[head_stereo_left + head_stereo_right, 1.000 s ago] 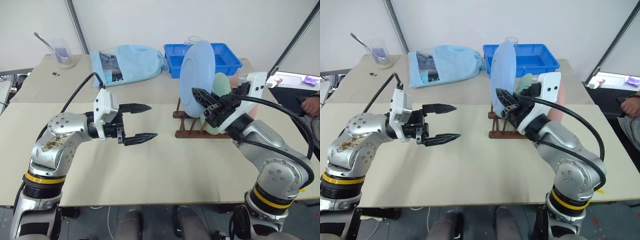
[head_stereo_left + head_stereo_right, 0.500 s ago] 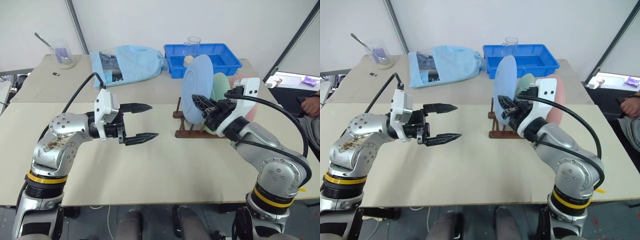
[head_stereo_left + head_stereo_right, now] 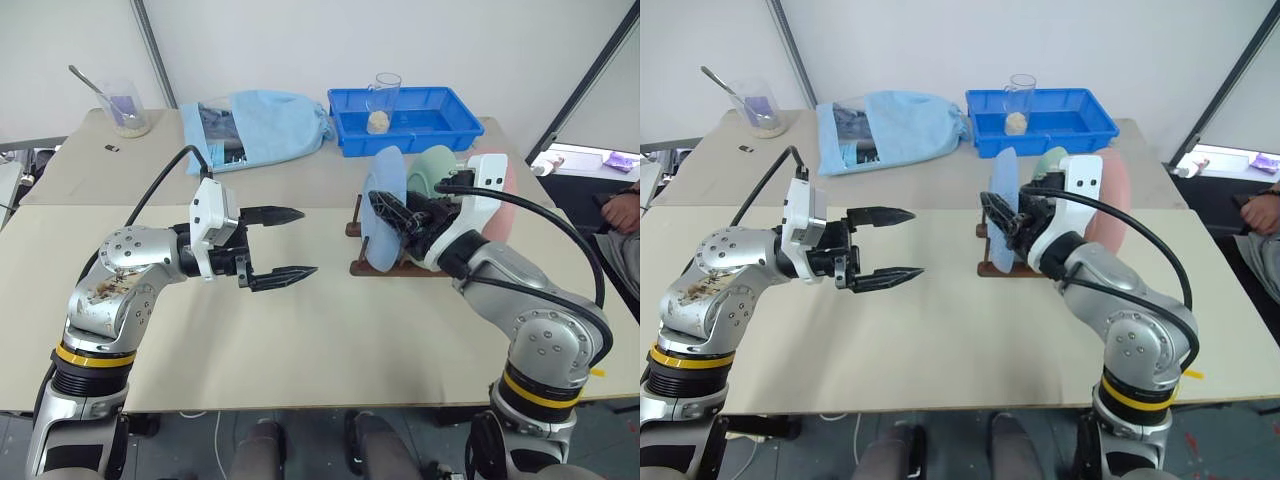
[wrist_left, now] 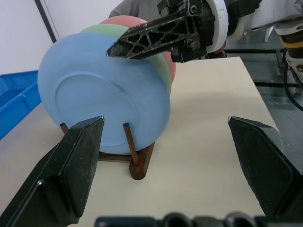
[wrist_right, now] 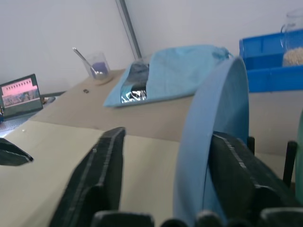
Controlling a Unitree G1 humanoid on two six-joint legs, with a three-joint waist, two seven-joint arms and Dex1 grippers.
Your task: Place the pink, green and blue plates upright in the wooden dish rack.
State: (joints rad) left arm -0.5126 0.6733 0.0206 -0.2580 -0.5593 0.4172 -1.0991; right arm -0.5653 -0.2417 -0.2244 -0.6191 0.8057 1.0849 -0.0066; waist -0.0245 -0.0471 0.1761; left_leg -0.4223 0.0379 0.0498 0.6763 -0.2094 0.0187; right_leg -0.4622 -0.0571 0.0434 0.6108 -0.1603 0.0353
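Observation:
The blue plate [image 3: 378, 242] stands upright at the near-left end of the wooden dish rack [image 3: 372, 268]. Behind it stands the green plate [image 3: 437, 165], and behind that the pink plate [image 3: 1112, 200]. My right gripper [image 3: 396, 214] is open, one finger on each side of the blue plate's rim [image 5: 208, 142]. A gap shows beside one finger [image 5: 102, 175]. My left gripper [image 3: 308, 242] hovers open and empty over the table, left of the rack and pointing toward it. In the left wrist view all three plates [image 4: 104, 94] lean in the rack [image 4: 139, 165].
A bright blue tray [image 3: 440, 115] holding a glass beaker [image 3: 380, 100] sits behind the rack. A light blue cloth bag [image 3: 260, 125] lies at the back middle, and a cup with a spoon [image 3: 125, 105] at the back left. A person's hand [image 3: 625, 210] shows at the right edge.
My right gripper has lowered the blue plate from above the rack down between the pegs, and its jaws have opened off the rim. My left arm has stayed still.

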